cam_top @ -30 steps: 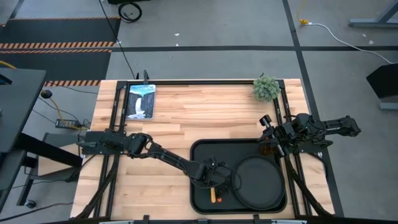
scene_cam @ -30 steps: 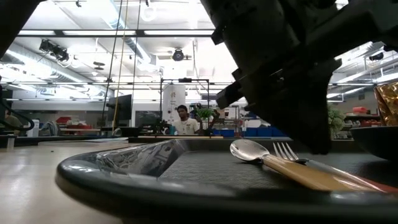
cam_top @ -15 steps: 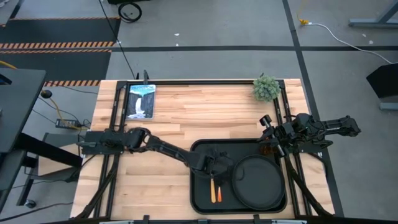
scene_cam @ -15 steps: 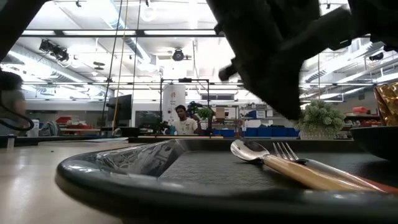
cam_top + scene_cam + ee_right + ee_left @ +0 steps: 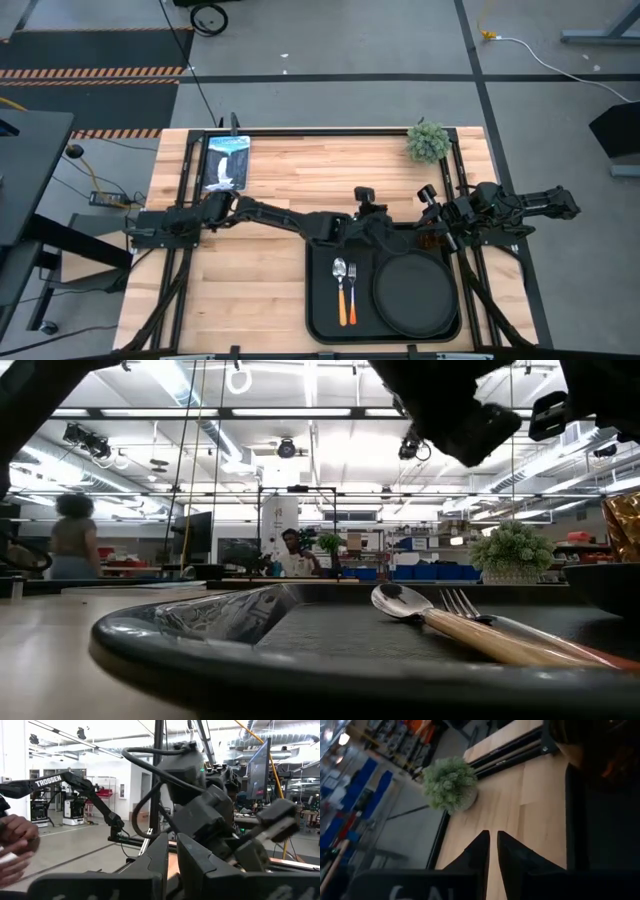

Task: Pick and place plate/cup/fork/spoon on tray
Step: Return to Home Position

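Note:
The black tray (image 5: 322,322) lies at the table's near middle. On it, at the right, lies the round black plate (image 5: 415,297). To the plate's left the spoon (image 5: 340,285) and the fork (image 5: 351,287) lie side by side, heads toward the far edge; they also show in the low view, the spoon (image 5: 420,610) and the fork (image 5: 462,603). The amber cup (image 5: 430,241) stands upright at the tray's far right corner. My left gripper (image 5: 493,845) is shut and empty, raised over the tray's far edge (image 5: 385,232). My right gripper (image 5: 172,851) is shut beside the cup (image 5: 434,222).
A small green plant (image 5: 428,142) stands at the far right corner and also shows in the left wrist view (image 5: 451,784). A picture card (image 5: 226,162) lies at the far left. Bare wood lies left of the tray. People show in the room beyond.
My left gripper has risen from just above the spoon and fork and gone toward the table's far edge and right, to over the tray's far edge. The spoon and fork lie still and now show uncovered.

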Robot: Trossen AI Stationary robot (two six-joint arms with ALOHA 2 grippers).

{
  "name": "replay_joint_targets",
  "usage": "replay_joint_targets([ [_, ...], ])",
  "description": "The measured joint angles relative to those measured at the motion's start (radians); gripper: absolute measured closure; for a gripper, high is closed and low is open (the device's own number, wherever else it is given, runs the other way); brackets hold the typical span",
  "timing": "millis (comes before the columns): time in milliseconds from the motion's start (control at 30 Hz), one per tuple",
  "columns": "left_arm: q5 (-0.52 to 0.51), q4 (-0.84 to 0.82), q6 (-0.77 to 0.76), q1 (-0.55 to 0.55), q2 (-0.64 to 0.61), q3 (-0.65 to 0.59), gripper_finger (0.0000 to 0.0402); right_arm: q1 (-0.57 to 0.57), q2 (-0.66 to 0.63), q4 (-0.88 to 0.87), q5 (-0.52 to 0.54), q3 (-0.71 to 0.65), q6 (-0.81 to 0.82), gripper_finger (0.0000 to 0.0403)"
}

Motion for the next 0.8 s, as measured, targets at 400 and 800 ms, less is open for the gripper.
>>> replay_joint_targets([
  [400,-0.027,-0.021,0.193,-0.034,-0.029,-0.001,0.0358,0.000,0.000,0.000,0.000,0.000,0.000,0.0357],
  [800,0.544,-0.501,-0.148,0.011,-0.256,-0.002,0.0369,0.000,0.000,0.000,0.000,0.000,0.000,0.0357],
])
